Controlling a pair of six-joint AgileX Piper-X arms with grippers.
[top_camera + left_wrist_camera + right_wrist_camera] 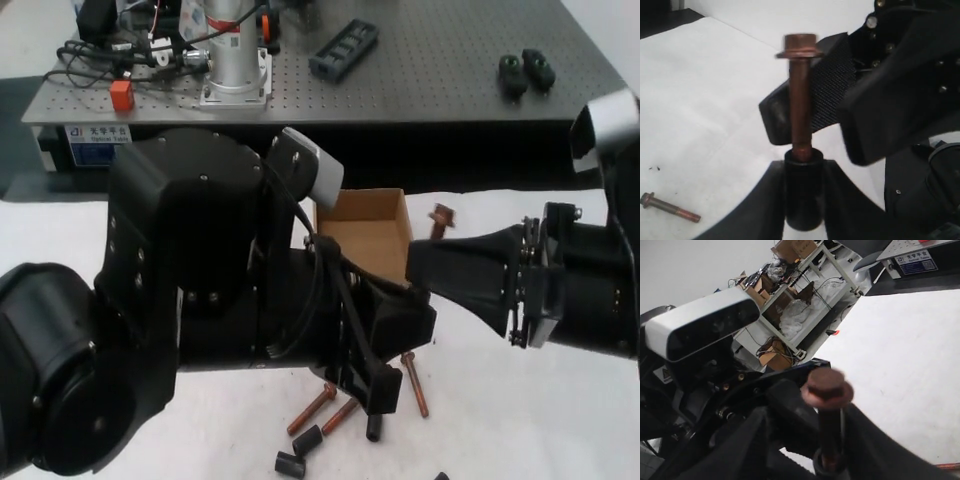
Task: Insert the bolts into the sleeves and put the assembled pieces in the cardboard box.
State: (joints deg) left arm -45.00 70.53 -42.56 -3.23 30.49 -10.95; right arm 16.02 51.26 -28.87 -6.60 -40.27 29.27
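Two grippers meet just in front of the cardboard box, which sits open on the white bench between the arms. The left gripper is clamped on a black sleeve, one finger pressed against each side of it, and the sleeve stands upright with its open end up. A copper-coloured bolt stands upright above it, head up, with the tip of its shank just inside the mouth of the sleeve and most of the shank showing. The right gripper is open around this bolt. The right wrist view shows its fingers on either side of the shank, below the flanged head. From the left wrist view, a textured pad of that gripper lies right behind the shank. Loose bolts and loose sleeves lie scattered on the bench on the near side of the box, close to one another.
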